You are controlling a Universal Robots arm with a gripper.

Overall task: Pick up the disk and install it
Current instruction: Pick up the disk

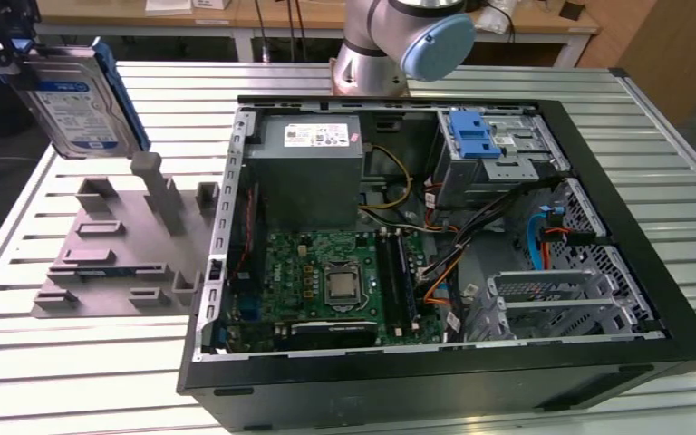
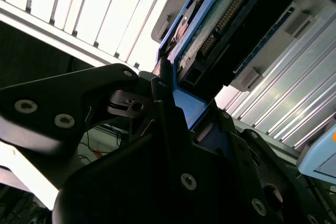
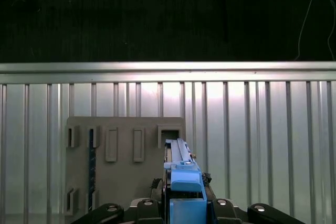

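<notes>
Disk hangs on edge in the air above the grey fixture block. I see my gripper closed tight on its blue-railed upper end. The open computer case sits beside the block.

Exterior view: elevated, angled down across slatted table, mid-range; fixture block at 9 o'clock of computer case. First wrist view: straight down on block. Second wrist view: close-up on the disk, seen in all three.
</notes>
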